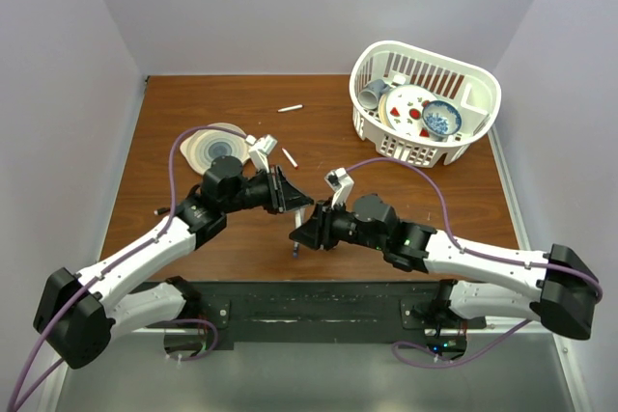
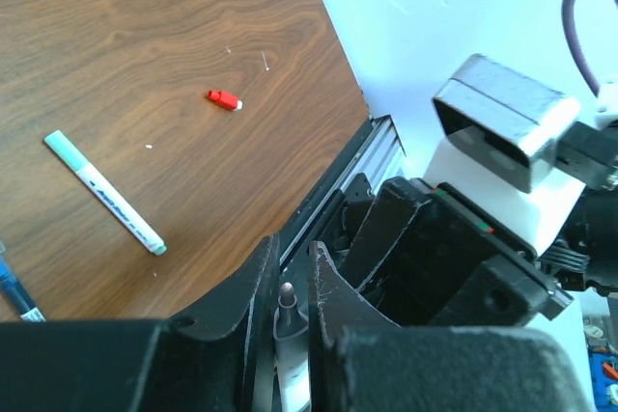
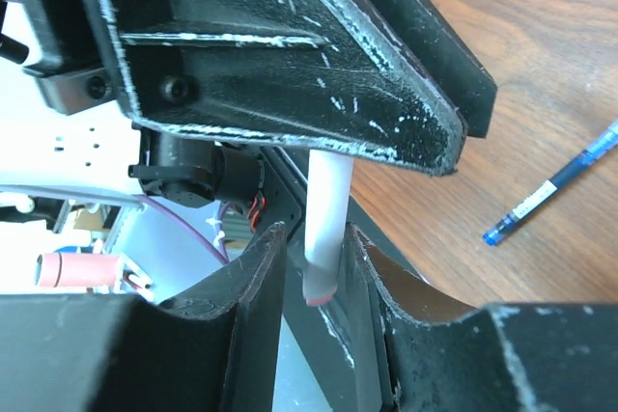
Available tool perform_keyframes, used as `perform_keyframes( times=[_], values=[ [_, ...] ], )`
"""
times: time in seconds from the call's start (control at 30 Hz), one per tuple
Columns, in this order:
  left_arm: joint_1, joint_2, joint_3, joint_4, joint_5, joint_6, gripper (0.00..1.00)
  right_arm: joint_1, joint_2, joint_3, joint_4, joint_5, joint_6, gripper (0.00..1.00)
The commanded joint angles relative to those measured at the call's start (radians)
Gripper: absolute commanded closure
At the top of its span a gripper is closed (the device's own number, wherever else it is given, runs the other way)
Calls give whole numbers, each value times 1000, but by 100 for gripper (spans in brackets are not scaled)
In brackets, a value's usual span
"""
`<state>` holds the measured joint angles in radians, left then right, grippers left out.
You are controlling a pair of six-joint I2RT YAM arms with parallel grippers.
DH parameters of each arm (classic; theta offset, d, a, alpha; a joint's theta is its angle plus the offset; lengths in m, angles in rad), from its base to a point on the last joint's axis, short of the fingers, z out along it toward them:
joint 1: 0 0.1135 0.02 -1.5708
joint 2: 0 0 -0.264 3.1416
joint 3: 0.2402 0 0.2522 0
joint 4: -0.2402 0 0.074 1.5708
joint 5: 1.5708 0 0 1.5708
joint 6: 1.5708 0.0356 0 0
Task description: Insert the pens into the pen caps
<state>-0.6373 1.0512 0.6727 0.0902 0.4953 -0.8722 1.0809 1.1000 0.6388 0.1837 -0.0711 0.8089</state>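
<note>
My left gripper (image 2: pixel 294 253) is shut on a white pen (image 2: pixel 290 340), whose bare pinkish-grey nib sticks out past the fingertips. In the right wrist view this pen (image 3: pixel 326 209) comes down from under the left fingers, and its blunt back end sits between the jaws of my right gripper (image 3: pixel 316 231). Those jaws stand a little wider than the pen, and no cap shows between them. The two grippers meet at the near middle of the table, left (image 1: pixel 301 202) and right (image 1: pixel 299 234). A red cap (image 2: pixel 223 98), a green-capped pen (image 2: pixel 104 192) and a blue pen (image 3: pixel 555 185) lie on the table.
Two more white pens (image 1: pixel 290 108) (image 1: pixel 288 156) lie further back. A round plate (image 1: pixel 214 148) is on the left. A white basket (image 1: pixel 386 137) with dishes stands at the back right. A small dark item (image 1: pixel 294 250) is under the right gripper.
</note>
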Motion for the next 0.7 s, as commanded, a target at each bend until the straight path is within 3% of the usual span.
perform_keyframes(
  times=[0.0, 0.03, 0.07, 0.13, 0.17, 0.23, 0.33, 0.43, 0.67],
  values=[
    [-2, -28, 11, 59, 25, -28, 100, 5, 12, -7, 89, -12, 22, 73],
    [-2, -33, 11, 59, 22, -30, 100, 4, 14, -7, 94, -13, 22, 83],
    [-2, -33, 11, 57, 19, -31, 100, 4, 15, -4, 99, -13, 22, 100],
    [-2, -39, 14, 36, 9, -31, 96, 4, 14, -5, 100, -10, 21, 100],
    [-1, -39, 25, 20, -16, -30, 74, 4, 14, -2, 97, -9, 22, 100],
    [-2, -45, 40, -44, -56, -18, 46, 4, 3, 1, 85, 7, 22, 100],
    [-1, -37, 80, -171, -151, 16, 29, 5, -32, -19, 86, 39, 21, 100],
    [10, -14, 139, -303, -265, 39, 23, 4, -63, -57, 82, 70, 19, 100],
    [70, -3, 212, -555, -599, -164, 22, 5, -207, -108, 1, 145, -1, 100]
  ],
)
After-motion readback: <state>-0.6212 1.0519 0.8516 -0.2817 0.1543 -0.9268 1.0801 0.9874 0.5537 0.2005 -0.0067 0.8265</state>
